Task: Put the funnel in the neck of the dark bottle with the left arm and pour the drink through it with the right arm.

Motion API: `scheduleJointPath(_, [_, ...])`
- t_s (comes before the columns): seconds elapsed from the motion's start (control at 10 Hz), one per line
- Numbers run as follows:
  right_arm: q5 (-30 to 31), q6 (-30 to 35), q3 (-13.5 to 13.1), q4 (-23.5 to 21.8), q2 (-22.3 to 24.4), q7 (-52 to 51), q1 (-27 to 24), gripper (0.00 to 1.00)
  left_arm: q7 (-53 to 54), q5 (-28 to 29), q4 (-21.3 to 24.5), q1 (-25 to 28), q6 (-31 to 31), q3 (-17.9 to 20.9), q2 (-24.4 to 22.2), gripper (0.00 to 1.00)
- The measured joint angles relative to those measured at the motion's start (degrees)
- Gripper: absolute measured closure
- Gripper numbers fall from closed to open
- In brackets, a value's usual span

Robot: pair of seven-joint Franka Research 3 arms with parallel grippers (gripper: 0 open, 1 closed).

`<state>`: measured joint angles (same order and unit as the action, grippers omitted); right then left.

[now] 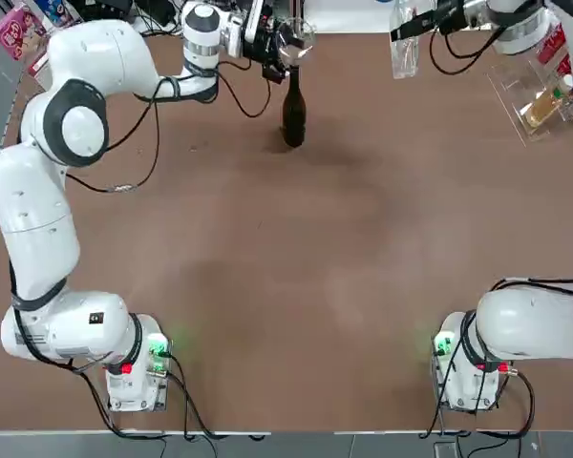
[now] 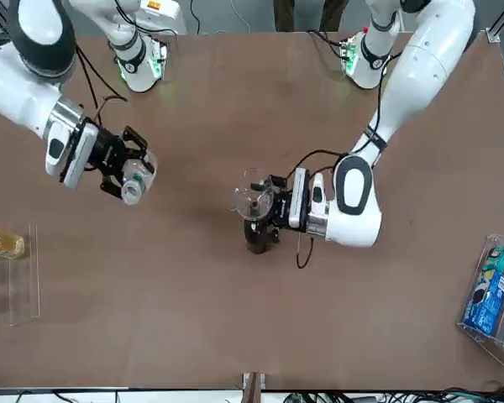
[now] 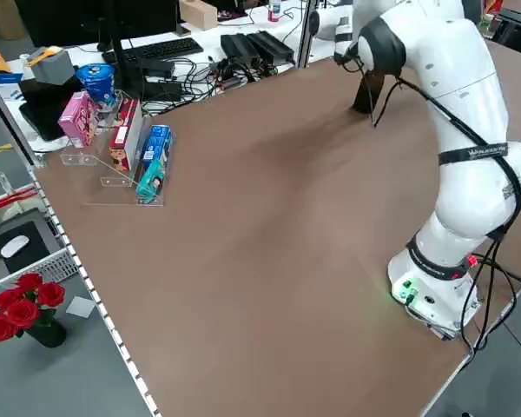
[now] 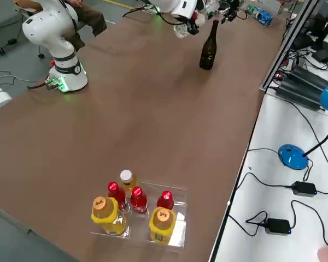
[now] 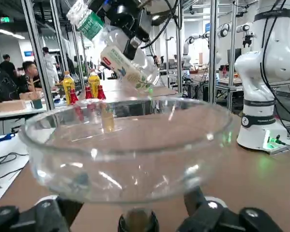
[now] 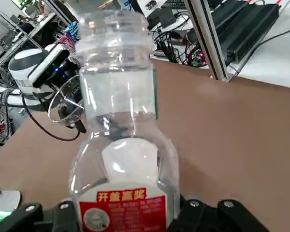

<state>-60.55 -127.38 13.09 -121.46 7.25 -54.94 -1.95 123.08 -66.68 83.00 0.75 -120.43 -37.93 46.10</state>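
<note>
Right fingers (image 6: 65, 216) around drink (image 6: 128, 169), funnel (image 5: 130, 154) beyond

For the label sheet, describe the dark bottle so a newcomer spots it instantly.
On the brown table, find the robot's left arm and follow it to its tool at the far edge. The dark bottle stands right there, under a clear funnel. It's near-black with a long slim neck, unlike the see-through bottle at the right arm.
</note>
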Motion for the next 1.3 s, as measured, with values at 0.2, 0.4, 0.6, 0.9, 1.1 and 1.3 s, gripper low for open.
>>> scheduleJointPath(0.2, [3.3,-2.1,3.1,0.0,1.5,7.1,0.0,0.49,0.3,0.0,-0.1,0.2,0.0,0.0,0.3,0.28])
scheduleJointPath(0.4, [7.9,-4.2,7.5,0.0,2.9,17.4,0.0,0.49,0.3,-0.6,-0.1,0.7,-0.1,0.0,0.3,0.36])
scheduleJointPath(0.6, [13.4,-5.4,11.4,0.2,4.3,28.8,0.0,0.49,0.3,-1.4,-0.1,0.7,-0.1,0.0,0.4,0.43])
scheduleJointPath(0.9, [21.8,-5.8,16.0,3.0,4.9,42.6,0.0,0.48,0.3,-2.8,0.0,0.6,-0.1,0.0,1.3,0.53])
scheduleJointPath(1.1, [27.0,-5.8,19.9,5.0,4.9,51.8,0.0,0.48,0.3,-3.4,0.0,0.6,0.0,0.0,1.6,0.60])
scheduleJointPath(1.3, [34.0,-5.8,23.5,7.1,4.2,61.8,-0.1,0.48,0.3,-3.4,0.0,0.6,0.0,-0.1,1.6,0.68])
